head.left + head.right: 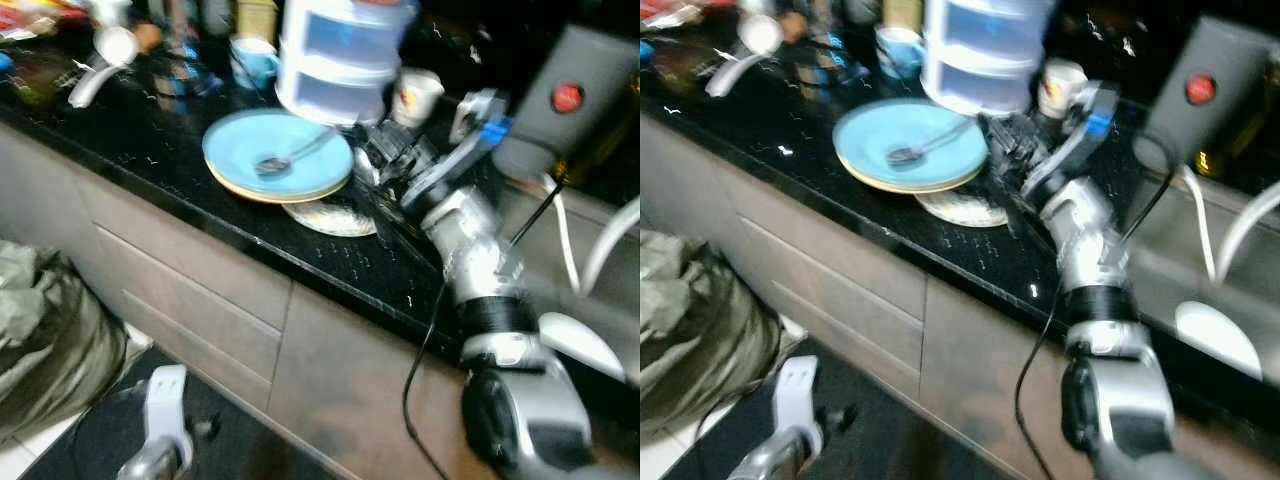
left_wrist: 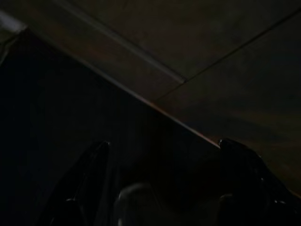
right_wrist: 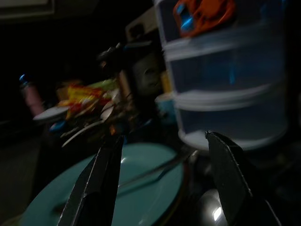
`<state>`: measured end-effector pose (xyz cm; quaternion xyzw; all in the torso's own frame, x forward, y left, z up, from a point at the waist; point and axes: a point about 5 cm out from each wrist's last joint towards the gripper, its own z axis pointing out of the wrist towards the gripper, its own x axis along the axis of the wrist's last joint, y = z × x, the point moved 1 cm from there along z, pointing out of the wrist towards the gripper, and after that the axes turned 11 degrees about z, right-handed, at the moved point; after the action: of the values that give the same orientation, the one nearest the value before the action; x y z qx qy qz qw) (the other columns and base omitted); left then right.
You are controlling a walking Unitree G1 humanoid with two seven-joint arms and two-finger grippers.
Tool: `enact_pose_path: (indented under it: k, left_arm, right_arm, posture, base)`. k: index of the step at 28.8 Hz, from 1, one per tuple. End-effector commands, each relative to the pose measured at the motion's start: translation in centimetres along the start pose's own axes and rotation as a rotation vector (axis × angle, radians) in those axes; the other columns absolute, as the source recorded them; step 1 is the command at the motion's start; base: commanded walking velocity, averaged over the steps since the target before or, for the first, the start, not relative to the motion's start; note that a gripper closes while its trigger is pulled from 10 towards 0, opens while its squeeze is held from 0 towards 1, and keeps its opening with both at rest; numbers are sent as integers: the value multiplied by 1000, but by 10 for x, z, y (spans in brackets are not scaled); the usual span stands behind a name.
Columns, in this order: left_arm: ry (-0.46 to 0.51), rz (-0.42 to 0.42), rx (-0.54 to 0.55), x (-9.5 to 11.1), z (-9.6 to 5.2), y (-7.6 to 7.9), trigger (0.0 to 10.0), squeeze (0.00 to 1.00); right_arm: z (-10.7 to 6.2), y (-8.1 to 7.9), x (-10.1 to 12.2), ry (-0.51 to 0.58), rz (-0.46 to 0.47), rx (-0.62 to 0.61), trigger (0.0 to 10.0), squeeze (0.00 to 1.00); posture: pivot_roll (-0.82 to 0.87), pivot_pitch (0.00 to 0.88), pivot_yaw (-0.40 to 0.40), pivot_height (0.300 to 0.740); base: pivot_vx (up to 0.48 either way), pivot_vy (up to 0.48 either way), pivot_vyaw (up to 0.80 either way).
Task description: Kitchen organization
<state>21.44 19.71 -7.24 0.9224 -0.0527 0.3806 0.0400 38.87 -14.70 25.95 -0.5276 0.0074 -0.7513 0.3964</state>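
Two black fingers of the right gripper point(image 3: 162, 183) stand spread w/ nothing between them, poised just beside the blue plate point(image 1: 278, 153) on its sink-ward side, prob. lining up to lift the plate or the spoon point(image 1: 290, 158) lying in it. That plate tops a small stack near the black counter point(image 1: 160, 150) front edge, w/ a white tiered container point(image 1: 335, 60) just behind it. Left gripper point(image 2: 160, 188) hangs idle below the counter, apart and empty.
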Motion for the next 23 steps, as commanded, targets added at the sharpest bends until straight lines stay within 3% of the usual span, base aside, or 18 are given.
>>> enact_pose_path:
  k: [1, 6, 13, 17, 23]
  left_arm:
    - [-21, 3, 5, -7, -2, -2, 10000, 0]
    - [-20, 6, 2, -7, -2, -1, 10000, 0]
    - [-40, 30, 7, -13, -4, -1, 10000, 0]
    - [-53, 58, -12, -15, -4, 1, 10000, 0]
    - [-40, 14, -18, -13, -2, 5, 10000, 0]
  right_arm:
    - [2, -6, -3, 4, 16, 15, 10000, 0]
    - [3, -7, -2, 15, 22, 21, 10000, 0]
    - [3, -7, 1, 5, 2, 25, 10000, 0]
    - [4, -8, 9, 4, -31, 43, 10000, 0]
    - [6, -8, 29, 16, -109, 62, 10000, 0]
  posture:
    - [134, 0, -120, 740]
    - [134, 0, -118, 740]
    - [136, 0, -119, 740]
    - [137, 0, -120, 740]
    - [132, 0, -120, 740]
  base:
    - [398, 0, 0]
    - [395, 0, 0]
    - [0, 0, 0]
    - [0, -452, 0]
    - [0, -150, 0]
